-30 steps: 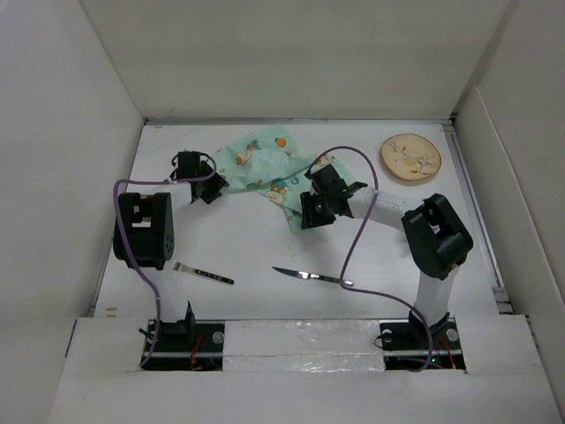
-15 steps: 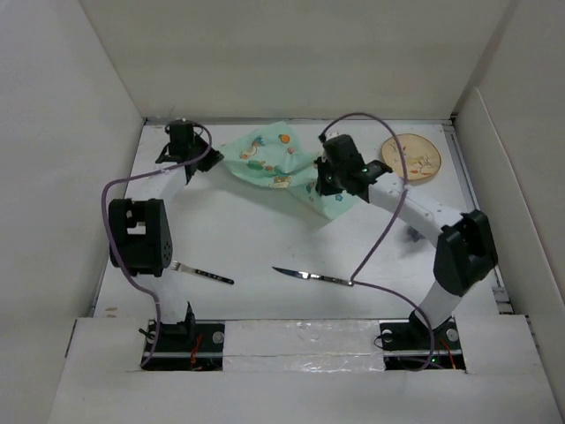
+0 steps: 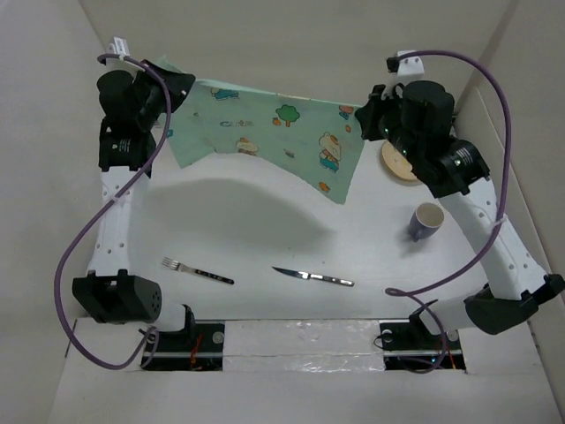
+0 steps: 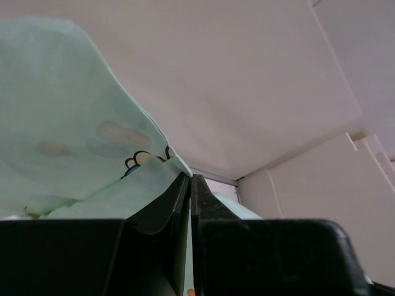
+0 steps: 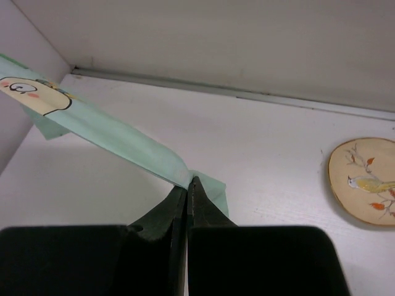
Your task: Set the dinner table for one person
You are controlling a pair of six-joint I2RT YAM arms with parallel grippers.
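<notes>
Dinner table (image 3: 265, 243) lies white and matte under both arms, walled in white on three sides. We take the knife (image 3: 313, 277) as our ref pt; it lies flat near the table's front edge, about mid-width, tip pointing left.

Fork (image 3: 199, 272) lies left of the knife, apart from it, tines also pointing left. Mug (image 3: 426, 221) stands upright to the right of the knife and a bit farther back. Plate (image 3: 395, 164) sits farther back again, beyond the mug, partly hidden by the right arm in the top view. The right wrist view shows its bird-and-branch print.

Well behind the knife, the mint-green placemat (image 3: 265, 128) hangs raised over the table, stretched between the two grippers, with its shadow on the surface below. Its top edge runs nearly straight from one gripper to the other, and the right-hand bottom corner droops lowest. We can't tell whether that corner touches the table.

Left gripper (image 3: 179, 82), back and left of the knife, has its jaws clamped on the placemat's left top corner. In the left wrist view the cloth comes out right at the closed tips.

Right gripper (image 3: 360, 119), back and right of the knife, is likewise pinched tight on the right top corner, cloth bunched at the tips.
</notes>
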